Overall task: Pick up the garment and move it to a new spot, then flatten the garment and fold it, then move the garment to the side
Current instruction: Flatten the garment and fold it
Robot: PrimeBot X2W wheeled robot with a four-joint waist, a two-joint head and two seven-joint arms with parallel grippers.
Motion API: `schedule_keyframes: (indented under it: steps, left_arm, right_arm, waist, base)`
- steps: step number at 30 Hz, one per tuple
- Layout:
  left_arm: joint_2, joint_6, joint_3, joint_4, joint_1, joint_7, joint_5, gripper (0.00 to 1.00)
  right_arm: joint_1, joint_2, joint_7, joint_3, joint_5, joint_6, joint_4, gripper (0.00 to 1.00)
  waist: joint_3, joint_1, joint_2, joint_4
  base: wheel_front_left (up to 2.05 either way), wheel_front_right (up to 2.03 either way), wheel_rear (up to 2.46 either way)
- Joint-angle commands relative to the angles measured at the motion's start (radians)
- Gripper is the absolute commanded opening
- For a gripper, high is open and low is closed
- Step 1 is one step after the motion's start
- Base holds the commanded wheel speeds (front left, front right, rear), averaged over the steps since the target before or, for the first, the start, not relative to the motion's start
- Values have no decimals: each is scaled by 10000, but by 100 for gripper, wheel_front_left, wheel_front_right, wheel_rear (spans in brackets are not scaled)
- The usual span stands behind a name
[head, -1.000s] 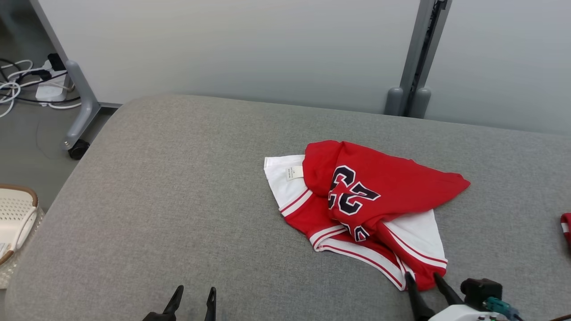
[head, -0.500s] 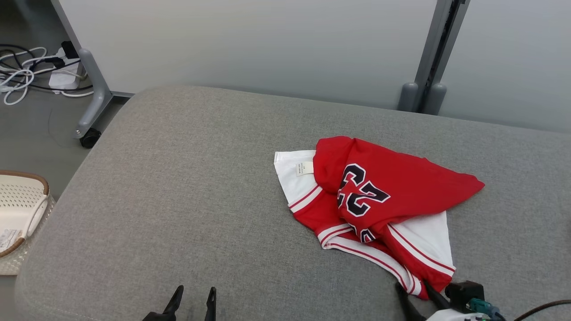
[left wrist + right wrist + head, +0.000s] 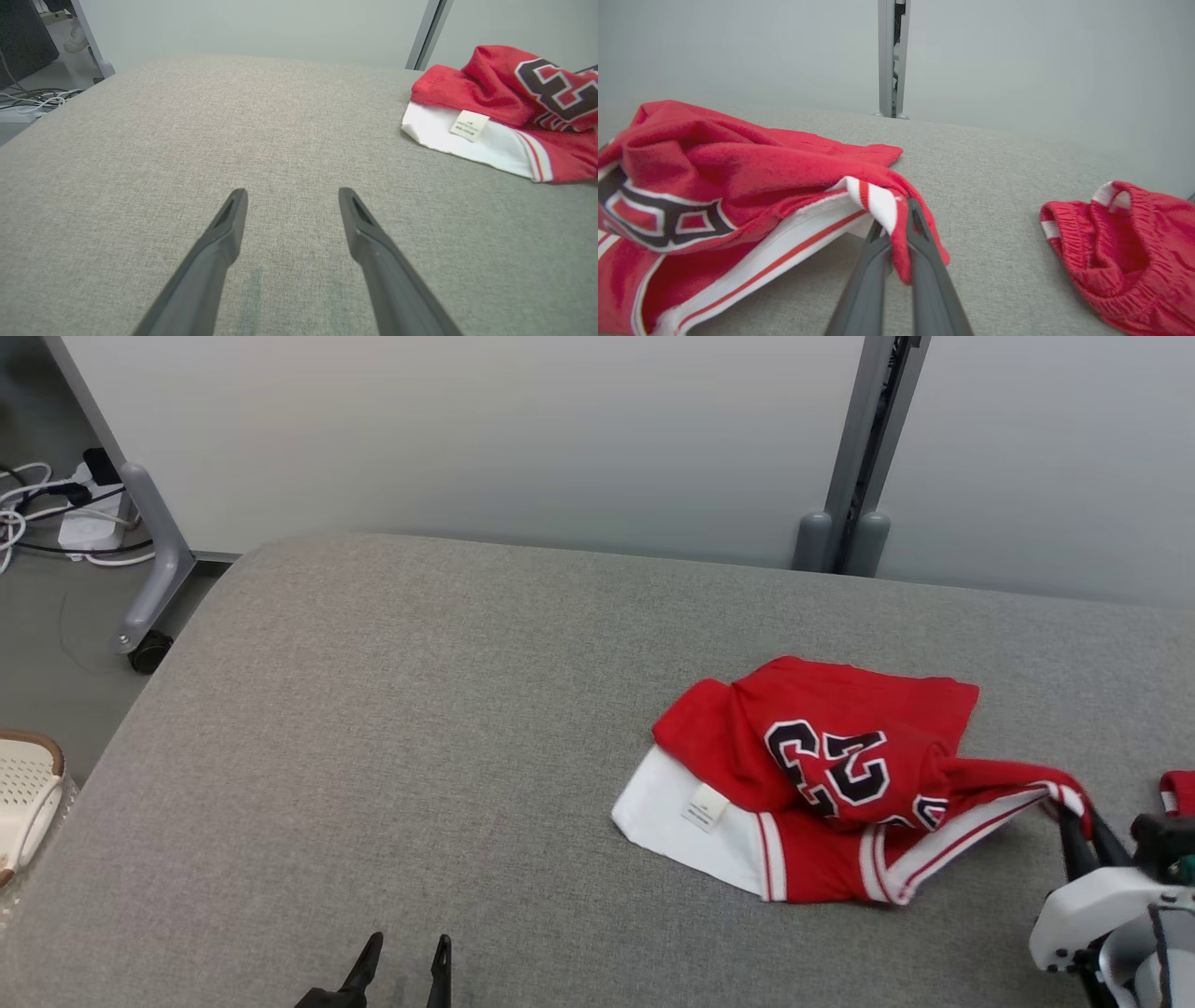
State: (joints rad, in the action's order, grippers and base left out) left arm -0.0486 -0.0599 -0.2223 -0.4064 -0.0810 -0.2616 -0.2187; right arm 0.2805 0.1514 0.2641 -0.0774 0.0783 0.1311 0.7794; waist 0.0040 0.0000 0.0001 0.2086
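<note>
Right wrist view shows the right end effector (image 3: 896,215) pinched shut on the striped hem of the crumpled red-and-white jersey garment (image 3: 738,154), which sprawls toward nine o'clock on the grey upholstered tabletop (image 3: 994,154), a corner grip suited to lifting it, while the left end effector (image 3: 403,947) hangs open and empty.

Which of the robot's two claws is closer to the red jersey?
The right. The right gripper is shut on the striped edge of the red jersey, holding it off the grey cushion. The left gripper hangs open over bare cushion, apart from it.
</note>
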Motion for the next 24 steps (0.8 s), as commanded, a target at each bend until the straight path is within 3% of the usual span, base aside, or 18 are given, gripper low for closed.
schedule_keyframes:
  steps: [1,3,4,14,24]
  left_arm:
    - [-41,-47,14,14,85,-45,-37,100]
    - [-41,-44,7,13,96,-45,-15,100]
    - [-41,-13,31,-32,85,-45,39,100]
    - [-40,59,113,-125,-40,-45,96,100]
    - [-41,72,57,-14,-50,-45,42,100]
  right_arm:
    - [171,139,4,-173,-124,-6,-97,0]
    - [349,265,4,-571,-483,-5,-93,2]
    - [572,193,3,-845,-732,-5,62,100]
    - [524,-767,3,-333,-274,-5,-856,100]
    - [-1289,-958,3,2142,2680,-5,-1046,100]
  waist:
    - [-7,0,-1,-21]
    - [1,0,-1,-52]
    - [5,0,-1,-70]
    - [-86,0,-1,-127]
    - [-81,0,-1,-317]
  base:
    - [0,0,0]
    - [0,0,0]
    - [0,0,0]
    - [0,0,0]
    - [0,0,0]
